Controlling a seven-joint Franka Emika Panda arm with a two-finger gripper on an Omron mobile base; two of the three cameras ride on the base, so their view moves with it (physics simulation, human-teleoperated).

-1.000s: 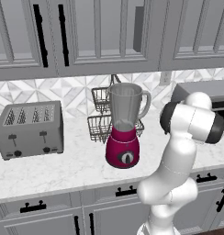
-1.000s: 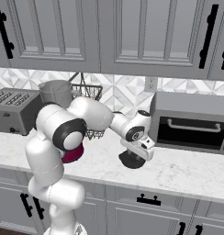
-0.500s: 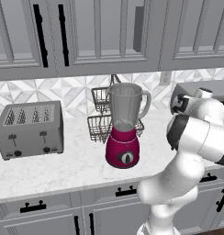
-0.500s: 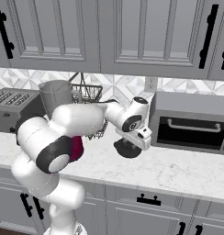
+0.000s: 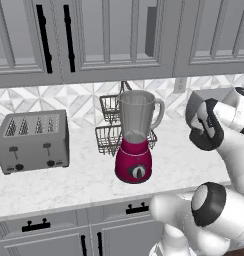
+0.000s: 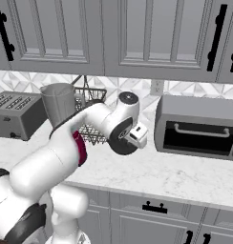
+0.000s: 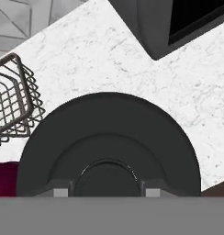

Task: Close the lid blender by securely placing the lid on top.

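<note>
The blender (image 5: 136,145) stands on the counter, its magenta-red base under a clear jar (image 6: 58,102) whose top is uncovered. A dark round lid (image 6: 120,139) hangs in the air to the right of the blender, above the marble counter, at about the height of the base. My gripper (image 6: 134,136) is shut on the lid. In the hand view the lid (image 7: 109,142) spreads wide in front of my gripper (image 7: 107,190) and the fingertips show on either side of its knob. The left base view has the lid (image 5: 204,131) at the right, beside the white hand. A sliver of the magenta base (image 7: 3,179) lies to the lid's left.
A grey four-slot toaster (image 5: 31,141) sits left of the blender. A two-tier wire basket (image 5: 110,125) stands behind it against the tiled wall. A dark countertop oven (image 6: 199,126) occupies the counter on the right. Cabinets hang overhead.
The arm has carried the lid up off the counter and leftward, closer to the blender. The blender, toaster and basket have stayed in place.
</note>
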